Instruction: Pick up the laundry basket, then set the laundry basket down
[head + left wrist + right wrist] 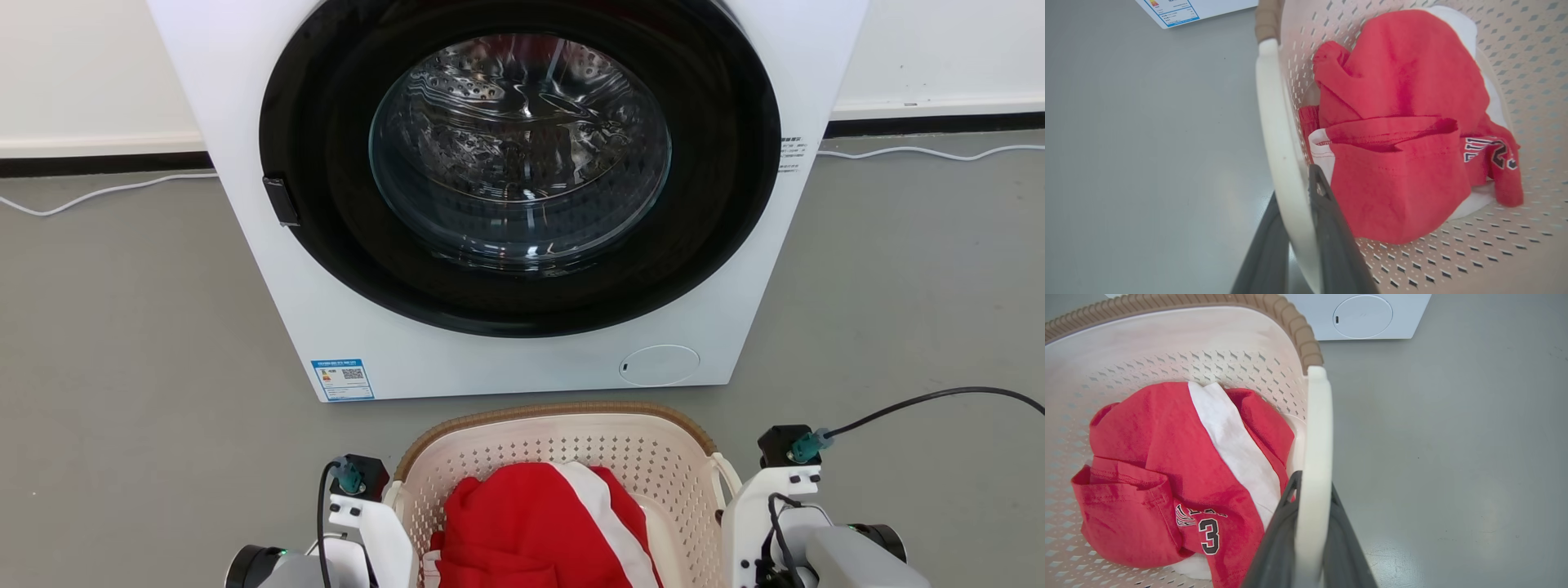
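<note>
The laundry basket point(563, 445), cream-white and perforated with a brown rim, sits low in the head view between my two wrists. A red and white garment point(531, 523) lies inside it. In the left wrist view my left gripper point(1295, 183) is shut on the basket's white loop handle point(1274, 122), one dark finger on each side. The right wrist view has my right gripper point(1314, 482) shut the same way on the other white handle point(1316, 424). I cannot tell whether the basket rests on the floor or hangs above it.
A white front-loading washer point(506, 359) with its round dark door point(326, 269) closed stands directly beyond the basket. White cables point(82, 196) run along the wall on both sides. Grey floor point(122, 367) stretches left and right of the basket.
</note>
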Motion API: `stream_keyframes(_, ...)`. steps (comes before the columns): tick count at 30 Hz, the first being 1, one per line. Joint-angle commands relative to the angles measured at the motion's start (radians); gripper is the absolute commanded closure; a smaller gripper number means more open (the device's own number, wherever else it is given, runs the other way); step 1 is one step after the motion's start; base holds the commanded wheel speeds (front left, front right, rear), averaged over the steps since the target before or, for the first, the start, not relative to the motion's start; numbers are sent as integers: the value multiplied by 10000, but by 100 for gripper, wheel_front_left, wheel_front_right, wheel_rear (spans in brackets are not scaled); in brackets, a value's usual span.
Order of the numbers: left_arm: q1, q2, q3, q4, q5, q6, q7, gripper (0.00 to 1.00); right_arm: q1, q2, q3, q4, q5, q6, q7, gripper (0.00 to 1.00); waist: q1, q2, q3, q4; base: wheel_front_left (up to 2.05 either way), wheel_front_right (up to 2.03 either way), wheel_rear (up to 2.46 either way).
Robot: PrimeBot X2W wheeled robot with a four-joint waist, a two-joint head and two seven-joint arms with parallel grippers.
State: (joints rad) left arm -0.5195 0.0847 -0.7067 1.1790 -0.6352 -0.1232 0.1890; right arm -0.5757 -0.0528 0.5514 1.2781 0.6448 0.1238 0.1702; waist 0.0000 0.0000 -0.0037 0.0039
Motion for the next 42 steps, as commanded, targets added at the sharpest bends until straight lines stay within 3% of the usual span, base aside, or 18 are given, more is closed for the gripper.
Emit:
stream_keyframes(1, -323, 229, 98, -191, -26, -74, -139, 100, -389, 26, 188, -132, 42, 69, -145, 100, 0, 0, 1, -4, 0, 0, 0)
stream_keyframes(42, -736, 289, -1073, 340, -1109, -75, -530, 100, -458, 26, 664, 118, 622, 69, -331, 100, 0, 0, 16, -50, 0, 0, 0)
